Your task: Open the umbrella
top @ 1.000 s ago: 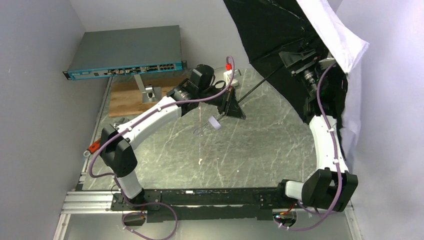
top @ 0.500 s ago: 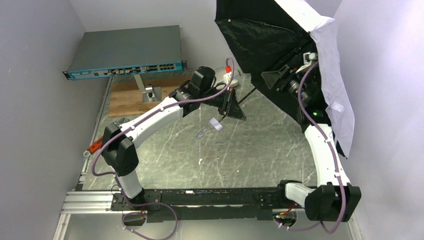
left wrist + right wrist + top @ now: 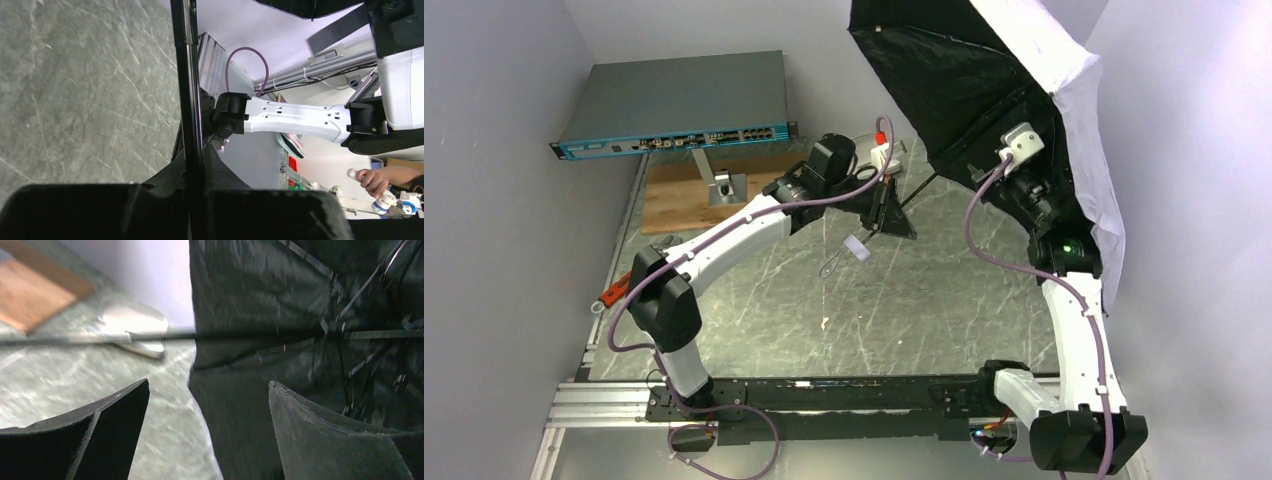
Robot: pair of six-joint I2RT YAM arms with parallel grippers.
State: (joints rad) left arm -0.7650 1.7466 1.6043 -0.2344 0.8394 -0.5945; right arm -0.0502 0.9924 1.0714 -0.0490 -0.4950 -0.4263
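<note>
The umbrella (image 3: 964, 80) stands open at the back right, its canopy black inside and white outside (image 3: 1084, 150). Its thin black shaft (image 3: 921, 186) slants down-left to my left gripper (image 3: 892, 215), which is shut on it. In the left wrist view the shaft (image 3: 186, 90) runs up from between the closed fingers of the left gripper (image 3: 194, 176). A small white handle piece with a strap loop (image 3: 855, 247) hangs below that gripper. My right gripper (image 3: 989, 180) is open and empty, under the canopy. In the right wrist view the right gripper (image 3: 209, 386) faces the black canopy lining (image 3: 260, 315) and ribs, touching nothing.
A grey network switch (image 3: 674, 100) sits at the back left, with a wooden board (image 3: 689, 200) and a metal bracket (image 3: 722, 186) in front of it. A red-handled tool (image 3: 612, 292) lies at the table's left edge. Walls stand close on the left, back and right.
The right arm has drawn back from the canopy's hub toward the near side, and its gripper is off the umbrella. The canopy has swung left and spread. The left arm has hardly moved.
</note>
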